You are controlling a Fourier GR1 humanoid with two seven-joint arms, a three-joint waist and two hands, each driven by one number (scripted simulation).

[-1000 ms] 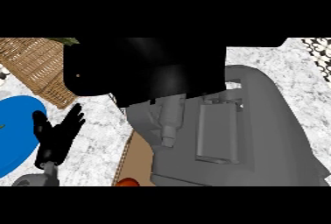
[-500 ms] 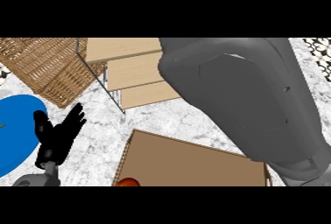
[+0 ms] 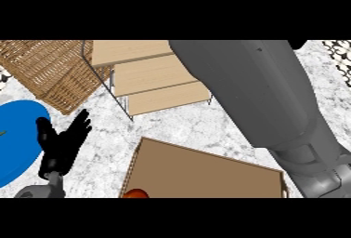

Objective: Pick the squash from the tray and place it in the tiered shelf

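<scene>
- Left hand [image 3: 63,142] rests at the left side of the view, fingers straight and spread, pointing up, holding nothing; it stands between the blue plate [image 3: 17,139] and the tray [image 3: 205,169]
- Right hand does not show; only the grey right forearm [image 3: 260,107] crosses the view from the top to the lower right corner, so I cannot say how its fingers stand
- At the lower edge of the tray a small orange-red round thing [image 3: 136,194] shows; it is probably the squash, but most of it is cut off by the view
- The tiered shelf [image 3: 147,74] stands beyond the tray, beside the wicker basket [image 3: 48,69], on the marbled worktop [image 3: 178,125]
- I judge the squash to be stiff, smooth and rather light, not fragile; its round skin can slip, so it is better to curl the fingers around its widest part, from above
- The grasp seems not yet begun
</scene>
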